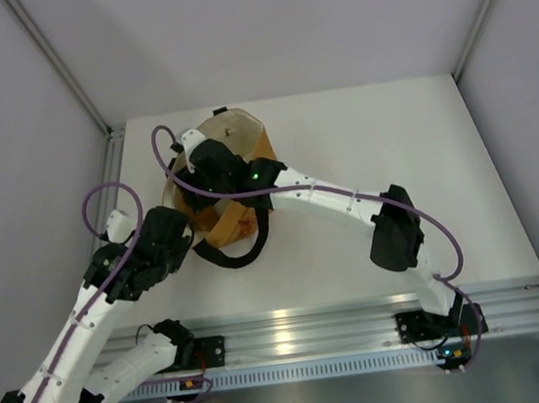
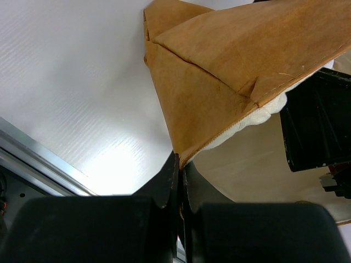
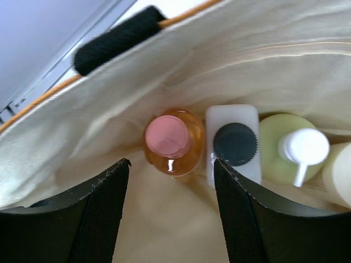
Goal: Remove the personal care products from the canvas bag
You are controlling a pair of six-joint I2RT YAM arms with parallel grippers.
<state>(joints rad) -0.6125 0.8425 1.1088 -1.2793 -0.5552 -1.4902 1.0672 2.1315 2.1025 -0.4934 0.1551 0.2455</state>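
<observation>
1. The right gripper (image 3: 171, 164) is open, jaws spread wide. It is lowered into the mouth of the canvas bag (image 1: 242, 141).
2. In the right wrist view, the amber bottle with pink cap (image 3: 167, 139) lies between the two fingers. No finger contact with it is visible.
3. The products form one row against the cream lining, caps facing the camera:
   - the whitish bottle with black cap (image 3: 235, 143) is just beside the amber bottle;
   - the yellow-green bottle with white cap (image 3: 271, 137) comes next;
   - the cream jar (image 3: 340, 175) is cut off at the frame edge.
4. The left gripper (image 2: 179, 164) is closed, pinching the bag's rim between its fingers on the side of the bag nearest the worktop's left edge.
5. The bag stands toward the far-left corner of the worktop. One black loop handle (image 1: 227, 258) lies on the surface on the side facing the near edge.
</observation>
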